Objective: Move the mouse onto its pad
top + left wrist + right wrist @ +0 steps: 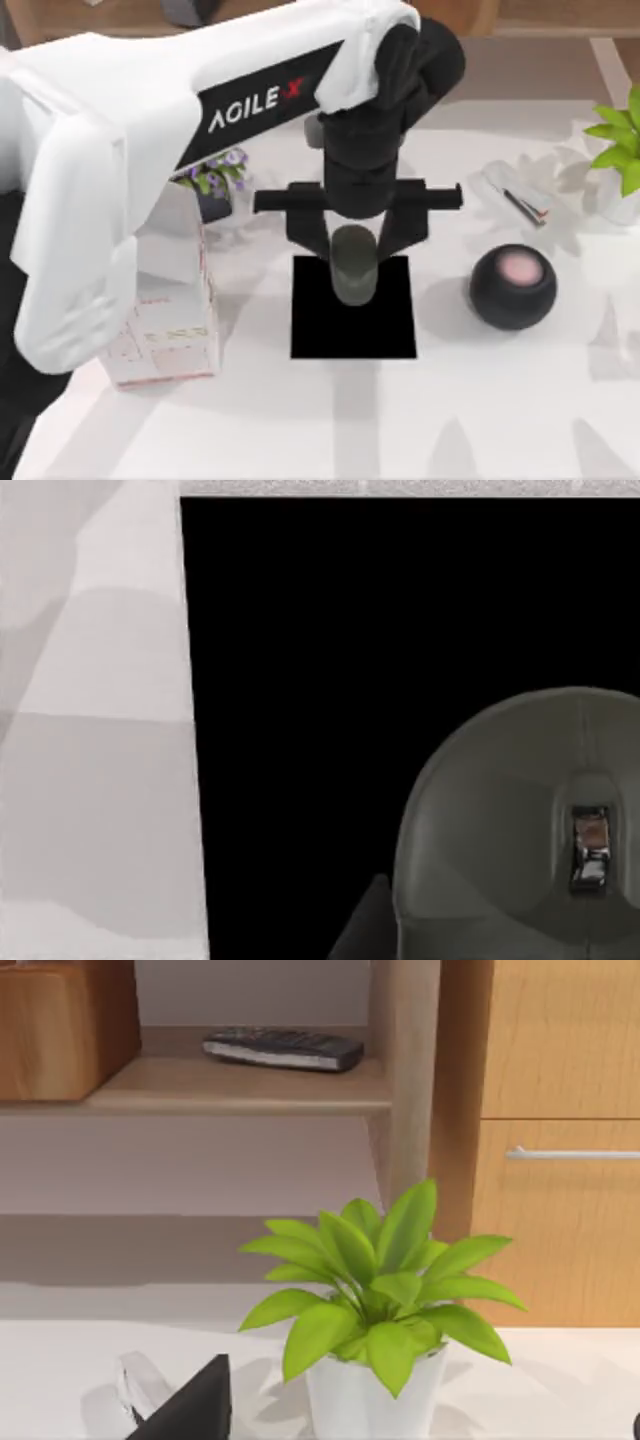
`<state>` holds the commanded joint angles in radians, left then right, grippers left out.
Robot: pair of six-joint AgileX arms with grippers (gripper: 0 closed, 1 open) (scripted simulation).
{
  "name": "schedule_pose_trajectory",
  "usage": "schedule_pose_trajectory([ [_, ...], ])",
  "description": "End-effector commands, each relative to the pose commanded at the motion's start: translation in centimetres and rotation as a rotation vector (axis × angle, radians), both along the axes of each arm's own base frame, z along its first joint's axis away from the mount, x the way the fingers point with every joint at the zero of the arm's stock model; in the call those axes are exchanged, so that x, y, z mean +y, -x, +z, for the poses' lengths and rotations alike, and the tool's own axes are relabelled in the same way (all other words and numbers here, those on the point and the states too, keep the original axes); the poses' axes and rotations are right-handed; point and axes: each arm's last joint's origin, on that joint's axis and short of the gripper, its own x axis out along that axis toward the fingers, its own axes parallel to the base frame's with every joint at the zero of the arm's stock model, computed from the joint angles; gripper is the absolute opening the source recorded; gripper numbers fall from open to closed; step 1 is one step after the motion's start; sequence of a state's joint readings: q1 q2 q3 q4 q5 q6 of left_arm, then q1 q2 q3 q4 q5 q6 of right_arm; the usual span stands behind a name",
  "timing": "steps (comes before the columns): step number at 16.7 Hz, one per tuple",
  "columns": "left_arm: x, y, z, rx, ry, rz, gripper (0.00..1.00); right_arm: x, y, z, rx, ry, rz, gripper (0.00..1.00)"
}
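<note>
One mouse (353, 265): smooth grey oval, chrome-edged wheel, held above the pad's far edge. One pad (320, 330): flat matte black, nearly square, on the pale counter (400, 420). My left fingers (354, 262) straddle the mouse, one dark finger per flank. One black ball (512, 287), pink top. One white carton (165, 330). One leafy plant (375, 1290), white pot.

We see the mouse (353, 265), a smooth dark grey oval, held lengthwise over the upper middle of the pad (353, 325), just below centre frame in the top view. The pad is a flat, matte black, nearly square mat lying flat.
</note>
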<state>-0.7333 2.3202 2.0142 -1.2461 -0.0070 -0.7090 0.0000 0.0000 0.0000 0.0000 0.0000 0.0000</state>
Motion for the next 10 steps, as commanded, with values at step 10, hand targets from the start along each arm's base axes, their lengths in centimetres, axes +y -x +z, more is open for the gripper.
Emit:
schedule_pose_trajectory([
  [10,0.0,0.7,-2.7,0.079,0.024,0.002,0.0,0.0,0.0,0.0,0.0,0.0,0.0,1.0],
])
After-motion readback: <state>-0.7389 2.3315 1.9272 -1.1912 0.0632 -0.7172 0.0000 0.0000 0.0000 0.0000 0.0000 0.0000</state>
